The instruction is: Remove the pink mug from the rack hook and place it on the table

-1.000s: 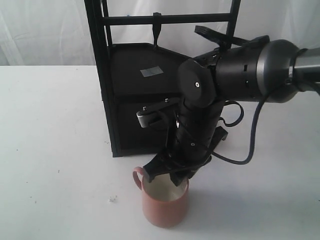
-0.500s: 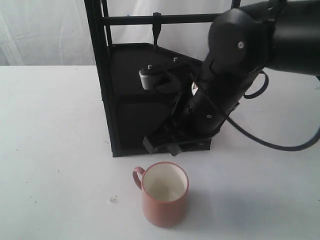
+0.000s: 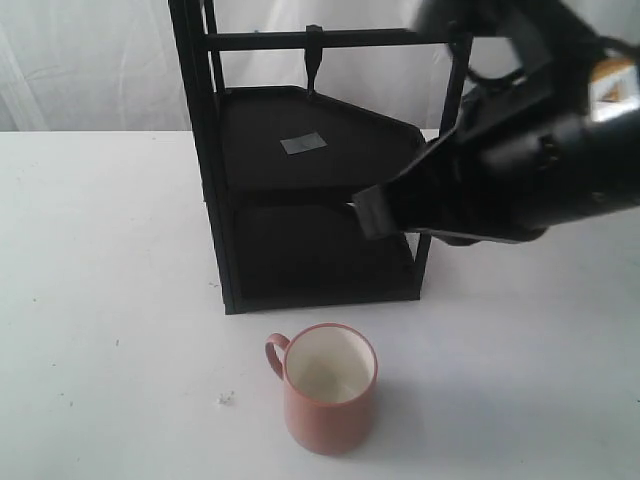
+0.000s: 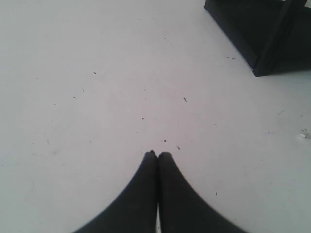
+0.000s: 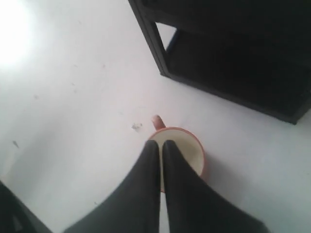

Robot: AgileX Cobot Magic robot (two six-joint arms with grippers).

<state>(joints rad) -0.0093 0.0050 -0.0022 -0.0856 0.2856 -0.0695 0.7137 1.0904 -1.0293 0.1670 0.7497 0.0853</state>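
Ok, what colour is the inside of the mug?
Cream-white, unlike the salmon outside of the pink mug; clearest in the exterior view.

White table (image 3: pixel 110 300), pink mug (image 3: pixel 330 390) upright well below right gripper (image 5: pixel 160 144) fingertips (image 5: pixel 150 160), black two-shelf rack (image 3: pixel 310 200) beyond, white crumb (image 3: pixel 225 398) beside mug.

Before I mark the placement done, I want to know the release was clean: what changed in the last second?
The right gripper, which was down at the pink mug's rim, has lifted clear, up and rightward in the exterior view, and shut empty. The mug stayed put, upright on the table in front of the rack; the rack hook stayed bare.
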